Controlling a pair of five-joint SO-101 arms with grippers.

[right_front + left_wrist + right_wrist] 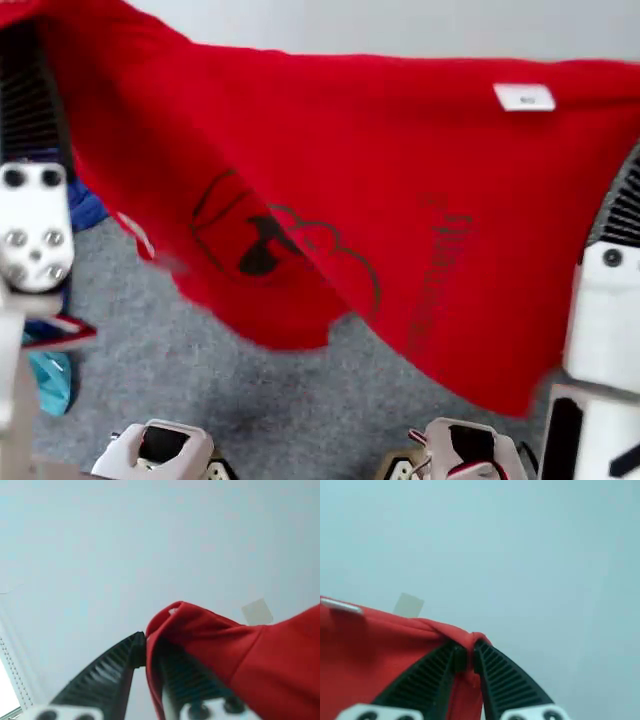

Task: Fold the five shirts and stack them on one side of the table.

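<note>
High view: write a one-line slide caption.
A red shirt hangs spread between two arms above the grey table.

The left gripper [145, 647] and the right gripper [469, 656] both have black ribbed plastic fingers [507, 682] set in white housings. Each arm's white plastic shell [35, 225] carries round dark screws. Two white bases [160, 448] hold black inserts, one with red edging.

The left claw [145, 650] and right claw [469, 655] were held high, wrists upturned, each clamped on an upper corner of the red shirt [330, 170].
</note>
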